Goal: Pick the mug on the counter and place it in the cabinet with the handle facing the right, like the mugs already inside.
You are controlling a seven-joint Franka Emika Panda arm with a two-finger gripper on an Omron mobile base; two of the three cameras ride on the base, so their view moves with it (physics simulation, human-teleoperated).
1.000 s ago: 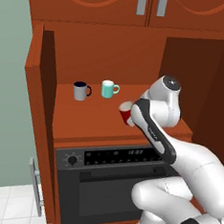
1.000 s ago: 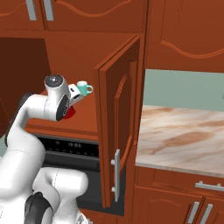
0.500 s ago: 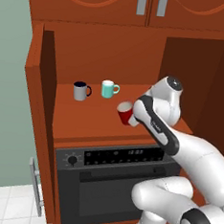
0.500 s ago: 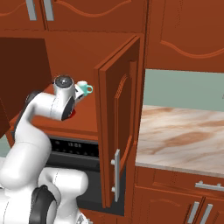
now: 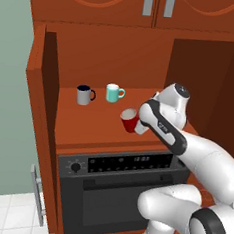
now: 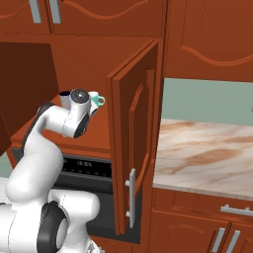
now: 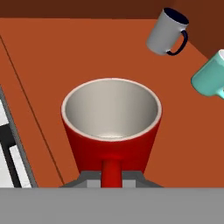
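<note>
I've got the gripper [image 5: 140,125] clamped on the red mug [image 5: 129,120] by its handle side, mug tilted, held just above the cabinet shelf [image 5: 93,124] near the front edge. Further back on the shelf: grey mug [image 5: 84,94] & teal mug [image 5: 113,93], side by side, well apart from mine.

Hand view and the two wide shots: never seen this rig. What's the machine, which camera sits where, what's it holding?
It is a rendered kitchen with a white robot arm on a base that can drive. Two cameras ride on the base behind the arm, one to its left, one to its right. The third sits on the hand and looks along the claw.

The claw is shut on the red mug, gripping it at the handle side and holding it tilted above the open cabinet shelf, over a dark oven. On the shelf stand a grey mug and a teal mug, handles to the right. The right view also shows the marbled counter.
</note>
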